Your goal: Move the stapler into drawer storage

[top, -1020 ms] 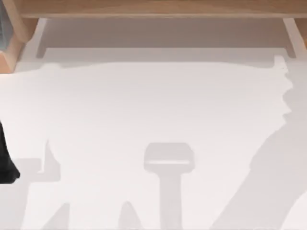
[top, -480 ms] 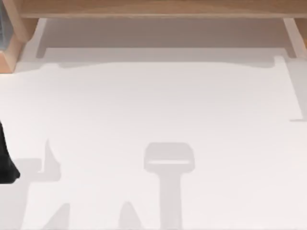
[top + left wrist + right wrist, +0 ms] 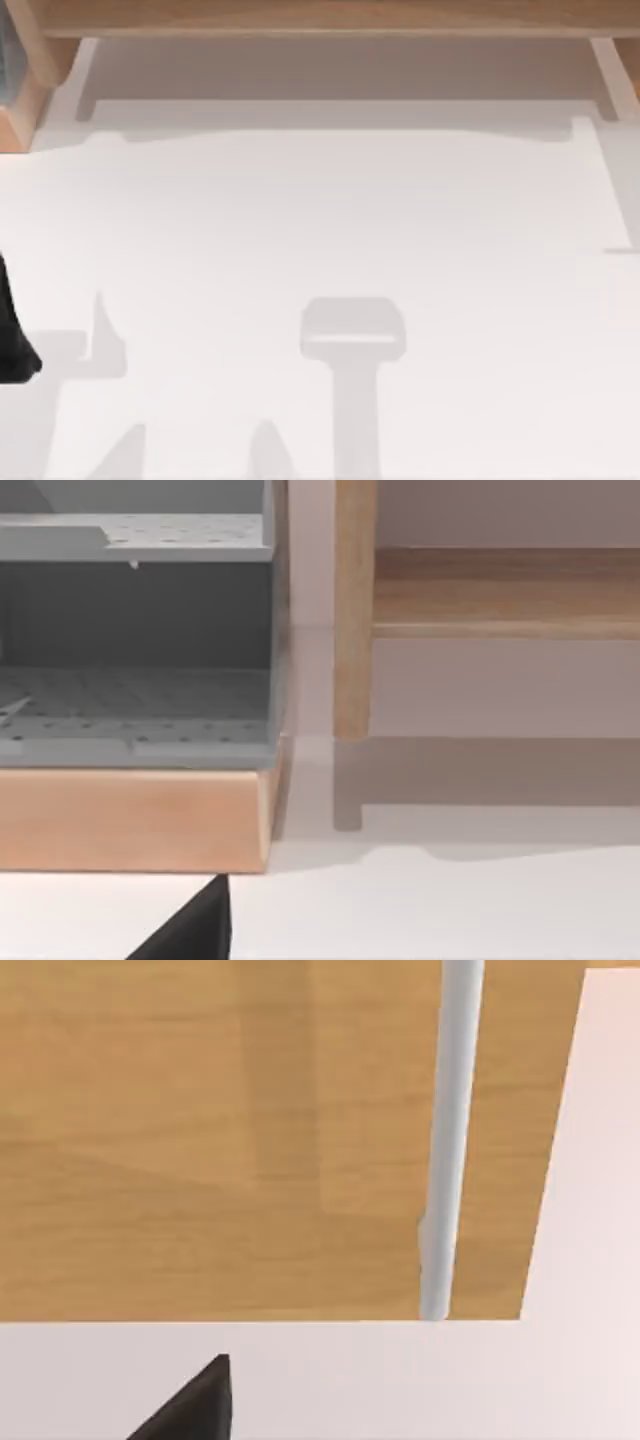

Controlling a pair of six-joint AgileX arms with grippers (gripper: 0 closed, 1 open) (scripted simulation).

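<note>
Change: the broad shadow that lay on the right side of the table [image 3: 320, 220] a second ago is gone; nothing else has shifted.
Top view: a wooden rail [image 3: 320, 15] runs along the far edge, and the left arm [image 3: 10, 330] sits dark at the left edge.
Left wrist view: the left gripper [image 3: 190, 930] is low before a wood-fronted cabinet [image 3: 130, 820] with grey perforated shelves, and a post [image 3: 352, 610] stands beside it.
Right wrist view: the right gripper [image 3: 190, 1410] faces a wooden panel [image 3: 200, 1140] crossed by a pale rod [image 3: 445, 1140].
Grip: I cannot tell for either gripper.
Stapler: I cannot tell where it is.
</note>
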